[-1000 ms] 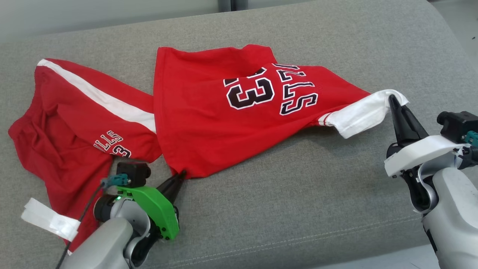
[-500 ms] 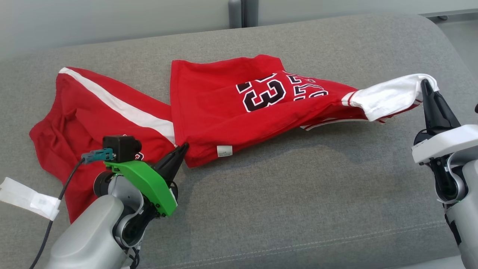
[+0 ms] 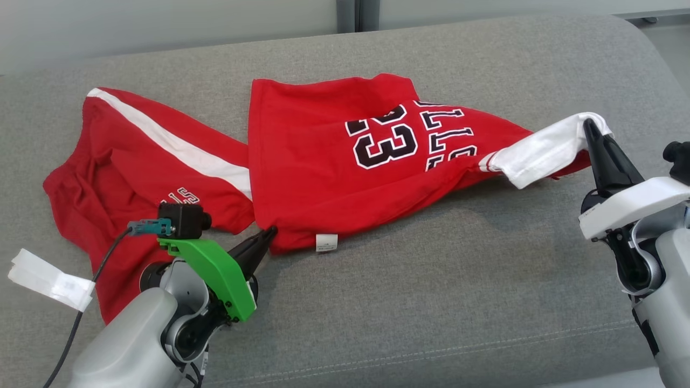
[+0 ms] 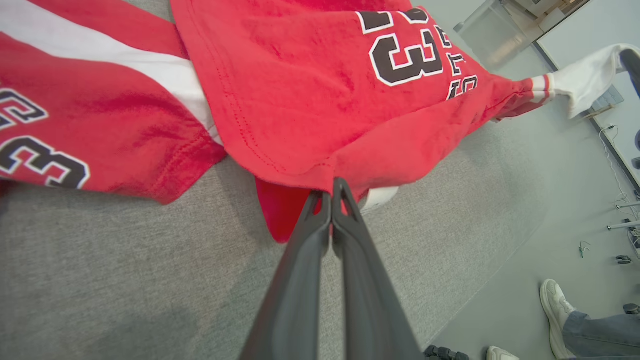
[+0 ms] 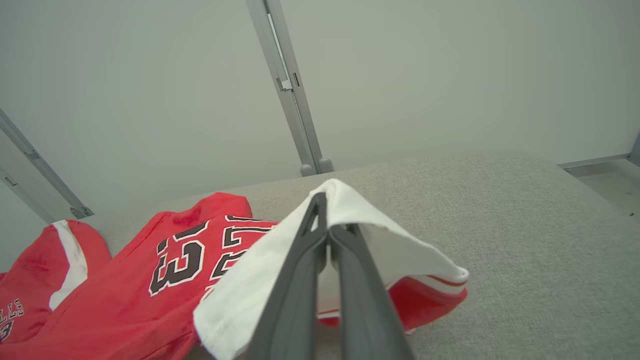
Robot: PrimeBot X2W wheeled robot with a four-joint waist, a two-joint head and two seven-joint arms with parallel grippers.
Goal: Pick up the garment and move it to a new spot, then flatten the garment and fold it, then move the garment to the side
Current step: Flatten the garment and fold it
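Grey cushion (image 3: 431, 302) bears the garment (image 3: 318, 161), partly lifted.

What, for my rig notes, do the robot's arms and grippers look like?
Both have long, tapering dark fingers on rounded grey forearms. The left gripper carries a bright green bracket, a black camera with teal plug and black cable; the right gripper a white bracket.

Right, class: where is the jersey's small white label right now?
Head view, near centre: the white label sits on the jersey's near hem, just right of the left fingers.
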